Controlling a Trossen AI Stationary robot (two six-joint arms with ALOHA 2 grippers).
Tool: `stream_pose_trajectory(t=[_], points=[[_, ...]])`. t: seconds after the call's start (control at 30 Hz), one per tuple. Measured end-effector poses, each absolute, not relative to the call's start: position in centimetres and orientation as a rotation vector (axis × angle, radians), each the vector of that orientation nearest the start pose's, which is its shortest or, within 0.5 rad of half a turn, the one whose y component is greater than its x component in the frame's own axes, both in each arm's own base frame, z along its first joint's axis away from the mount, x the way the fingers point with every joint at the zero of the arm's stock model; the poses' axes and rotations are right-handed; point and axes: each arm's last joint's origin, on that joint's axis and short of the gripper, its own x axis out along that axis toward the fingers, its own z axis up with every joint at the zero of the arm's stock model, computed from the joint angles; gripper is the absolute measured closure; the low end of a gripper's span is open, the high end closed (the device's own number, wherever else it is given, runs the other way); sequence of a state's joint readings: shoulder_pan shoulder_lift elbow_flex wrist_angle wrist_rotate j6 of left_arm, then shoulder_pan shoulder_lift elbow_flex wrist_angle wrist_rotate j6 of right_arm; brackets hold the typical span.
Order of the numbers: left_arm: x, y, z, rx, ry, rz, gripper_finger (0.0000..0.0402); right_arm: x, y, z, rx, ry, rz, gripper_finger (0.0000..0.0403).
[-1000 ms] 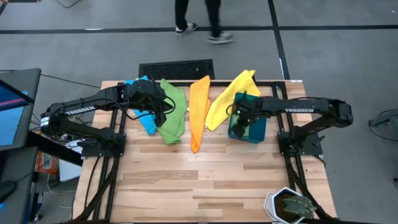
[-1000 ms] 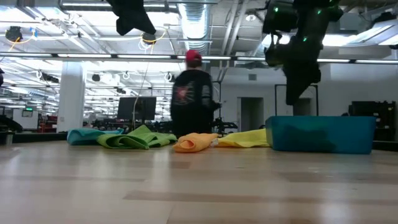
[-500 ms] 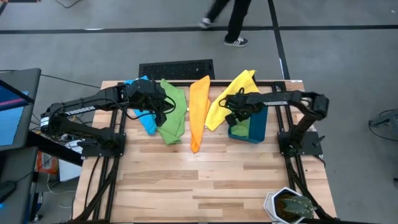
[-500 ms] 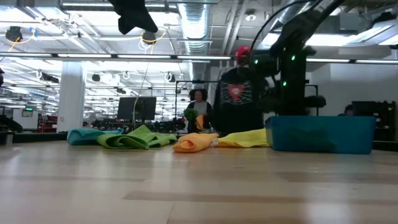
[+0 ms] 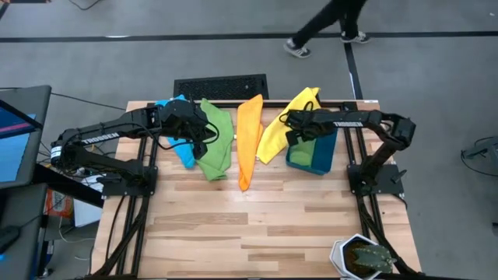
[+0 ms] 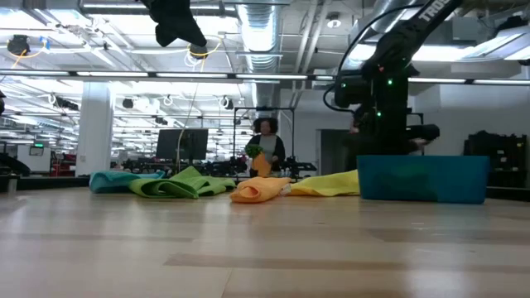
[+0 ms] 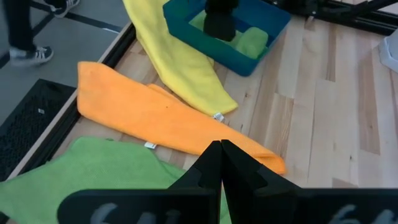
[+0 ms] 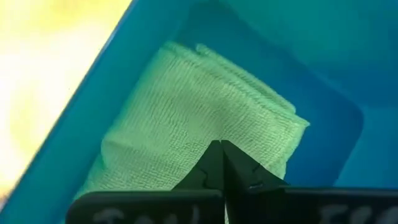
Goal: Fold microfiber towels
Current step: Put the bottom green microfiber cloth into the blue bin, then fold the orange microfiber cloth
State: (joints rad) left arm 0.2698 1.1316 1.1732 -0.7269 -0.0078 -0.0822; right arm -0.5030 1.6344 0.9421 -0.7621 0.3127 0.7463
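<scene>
Right now my right gripper [image 8: 222,163] hangs with fingers together, empty, just above the folded pale-green microfiber towel [image 8: 199,124] in the rigid dark teal rectangular bin [image 5: 320,155]. My left gripper [image 7: 221,163], also pressed together, hovers over the spread bright-green microfiber towel [image 5: 215,140].

A folded green towel [image 8: 205,118] lies inside the teal bin [image 8: 298,56], beneath the closed right gripper [image 8: 222,163].

This is looking like a large open robotics lab or industrial workspace: exposed ducts [image 6: 257,33], pipes and strip lights are running across the upper part of the low view. Below them, monitors [image 6: 182,142] and workstations are standing at left centre. In the high view a butcher-block table [image 5: 257,225] in a black metal frame is sitting on a grey floor crossed by dark tape lines, while a person [image 5: 327,27] is walking past along the top edge.
</scene>
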Motion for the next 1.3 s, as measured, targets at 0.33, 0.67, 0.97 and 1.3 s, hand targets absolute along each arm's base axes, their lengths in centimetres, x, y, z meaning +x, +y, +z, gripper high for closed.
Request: stream_pose_trajectory(t=[0.33,0.67,0.97,1.3], points=[[21.7,6.0,35.1,-0.174,0.672,0.295,0.0401,24.3,-10.3,19.8,0.803,1.050,-1.002,0.0381],[21.7,6.0,35.1,-0.178,0.671,0.290,0.0401,25.7,-5.4,17.1,0.739,1.219,-1.051,0.0375],[21.7,6.0,35.1,-0.202,0.667,0.300,0.0401,26.6,-4.8,14.6,0.679,1.346,-1.022,0.0386],[24.0,6.1,34.2,-0.174,0.666,0.140,0.0314,25.0,-4.7,21.8,0.737,1.044,-0.973,0.0310]])
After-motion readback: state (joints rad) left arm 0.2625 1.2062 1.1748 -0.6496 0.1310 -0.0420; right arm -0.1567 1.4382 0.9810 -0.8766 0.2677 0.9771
